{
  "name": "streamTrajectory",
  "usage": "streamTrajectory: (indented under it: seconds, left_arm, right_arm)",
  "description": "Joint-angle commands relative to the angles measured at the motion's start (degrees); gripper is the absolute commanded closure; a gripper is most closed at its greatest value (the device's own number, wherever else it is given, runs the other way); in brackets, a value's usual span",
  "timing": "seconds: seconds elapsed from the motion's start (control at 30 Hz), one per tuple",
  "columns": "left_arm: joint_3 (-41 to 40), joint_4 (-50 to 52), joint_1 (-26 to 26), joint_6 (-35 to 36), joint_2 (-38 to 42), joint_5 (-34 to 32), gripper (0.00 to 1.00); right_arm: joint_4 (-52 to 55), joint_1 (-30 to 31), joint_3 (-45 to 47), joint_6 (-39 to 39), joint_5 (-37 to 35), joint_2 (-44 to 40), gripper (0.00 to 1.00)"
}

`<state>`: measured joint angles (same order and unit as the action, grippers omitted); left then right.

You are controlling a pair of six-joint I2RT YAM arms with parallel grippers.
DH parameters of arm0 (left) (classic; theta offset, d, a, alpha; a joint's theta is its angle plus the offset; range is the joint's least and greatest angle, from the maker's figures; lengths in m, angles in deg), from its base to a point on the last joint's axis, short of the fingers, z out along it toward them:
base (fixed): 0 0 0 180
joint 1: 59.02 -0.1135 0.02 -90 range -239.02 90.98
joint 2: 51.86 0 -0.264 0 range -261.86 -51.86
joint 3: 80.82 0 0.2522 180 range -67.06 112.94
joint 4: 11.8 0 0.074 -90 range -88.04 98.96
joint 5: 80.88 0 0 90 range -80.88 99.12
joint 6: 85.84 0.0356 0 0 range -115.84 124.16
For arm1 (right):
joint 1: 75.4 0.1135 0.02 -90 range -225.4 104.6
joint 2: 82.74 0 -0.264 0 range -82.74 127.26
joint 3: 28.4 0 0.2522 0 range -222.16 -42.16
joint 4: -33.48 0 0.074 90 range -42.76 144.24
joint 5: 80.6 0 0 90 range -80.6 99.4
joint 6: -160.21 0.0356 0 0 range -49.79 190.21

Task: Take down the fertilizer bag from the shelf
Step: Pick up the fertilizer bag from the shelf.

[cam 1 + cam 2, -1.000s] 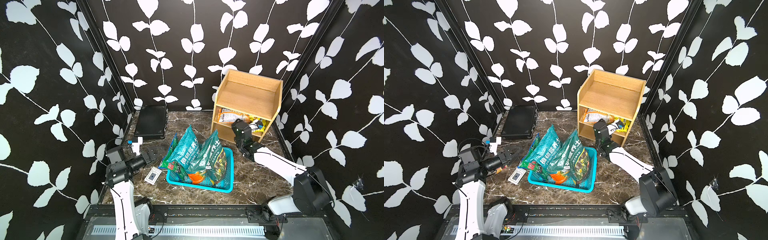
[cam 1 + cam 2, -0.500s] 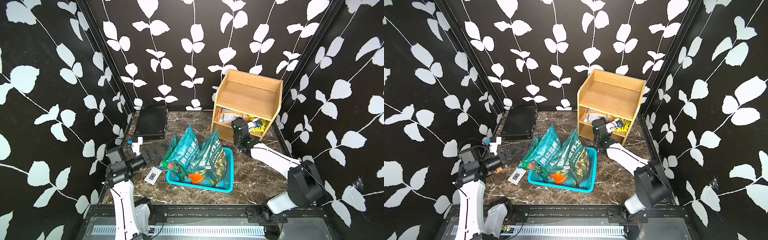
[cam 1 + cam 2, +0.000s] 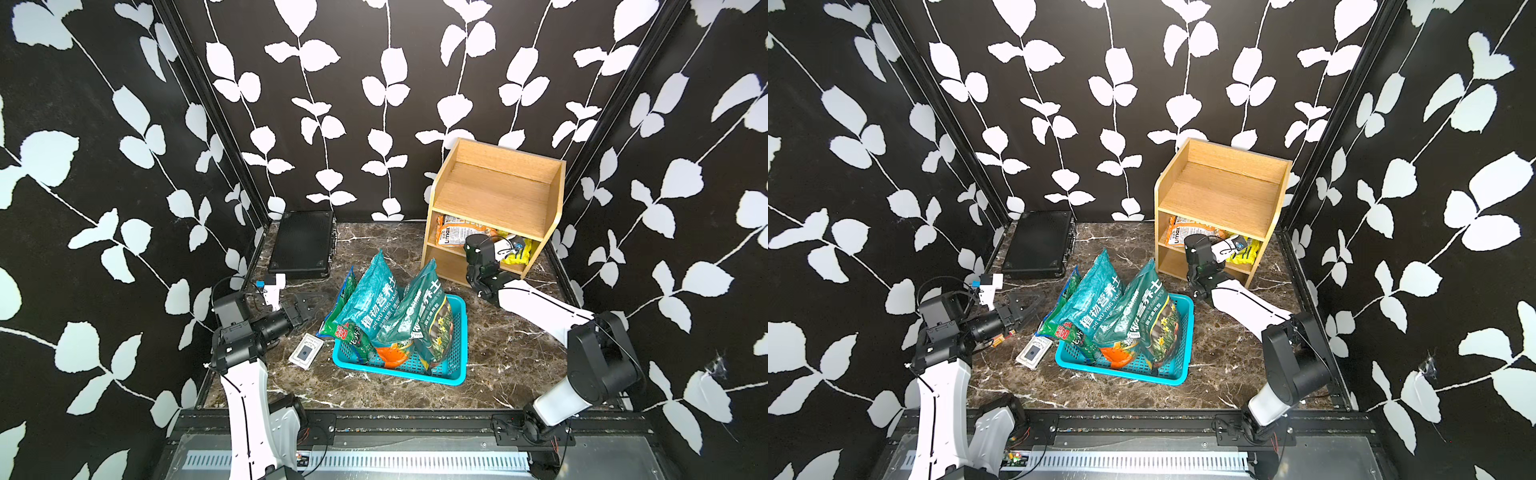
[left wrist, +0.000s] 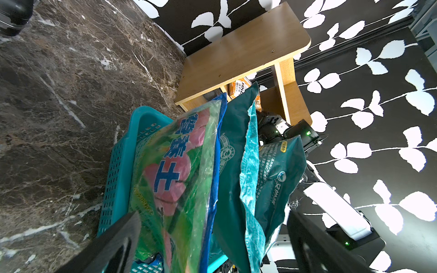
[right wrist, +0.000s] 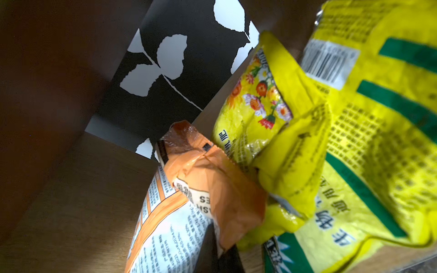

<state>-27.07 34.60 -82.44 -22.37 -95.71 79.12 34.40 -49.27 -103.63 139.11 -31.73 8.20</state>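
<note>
At two o'clock on the marble table (image 3: 519, 365), hard against the back and right walls: wooden shelf (image 3: 494, 195), open front facing seven o'clock. On its middle tier, side by side and touching: orange fertilizer bag (image 5: 179, 212) by the left panel, yellow bag (image 5: 354, 141) by the right. Extended into that tier from five o'clock: right gripper (image 5: 220, 253), clenched on the orange fertilizer bag's folded front edge. Just before the shelf's foot: blue basket (image 3: 457, 374) of tall teal bags (image 3: 374, 299), tops near the shelf's left front edge. Bare marble at four o'clock, along the right wall. At nine o'clock: left gripper (image 3: 309, 305), jaws spread wide, holding nothing, near a small card (image 3: 305, 353). Black case (image 3: 301, 245) at eleven.
</note>
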Motion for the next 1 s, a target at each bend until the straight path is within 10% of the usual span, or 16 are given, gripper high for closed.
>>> streamTrajectory:
  seconds: [0.0, 0.97]
  left_arm:
    - [-0.6, -0.9, -0.3, 0.6, 0.1, 1.2, 0.01]
    - [-0.5, -0.8, -0.3, 0.5, 0.1, 1.1, 0.01]
  right_arm:
    - [-5.0, -1.1, -3.9, -8.7, 1.8, -0.4, 1.0]
    - [-5.5, 11.9, -1.5, -33.6, 4.8, -16.6, 1.0]
